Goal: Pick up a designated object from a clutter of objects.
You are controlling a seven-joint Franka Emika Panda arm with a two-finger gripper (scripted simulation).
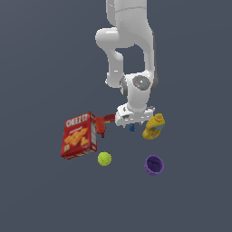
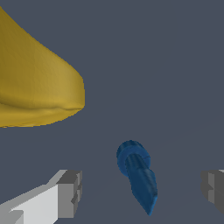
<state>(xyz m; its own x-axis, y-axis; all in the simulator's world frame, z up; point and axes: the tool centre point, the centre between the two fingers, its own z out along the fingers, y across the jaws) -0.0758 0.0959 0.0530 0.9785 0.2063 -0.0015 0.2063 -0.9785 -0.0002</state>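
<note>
The tiny blue item [image 1: 132,128] lies on the floor right under my hand, between the red tool-shaped item [image 1: 102,123] and the yellow mustard bottle [image 1: 153,127]. In the wrist view the blue item [image 2: 138,173] is a short peg with a round head and a pointed end. It lies between my two fingers [image 2: 68,192]. My gripper [image 2: 142,190] is open, low over it, and holds nothing. The mustard bottle [image 2: 35,83] fills one side of the wrist view. In the exterior view my gripper [image 1: 132,124] is mostly hidden by the hand.
A red Cheez-It box [image 1: 79,136] lies at the exterior view's left. A yellow-green tennis ball [image 1: 104,158] sits in front of it. A purple cup [image 1: 154,165] stands at the front right. The floor is plain dark grey.
</note>
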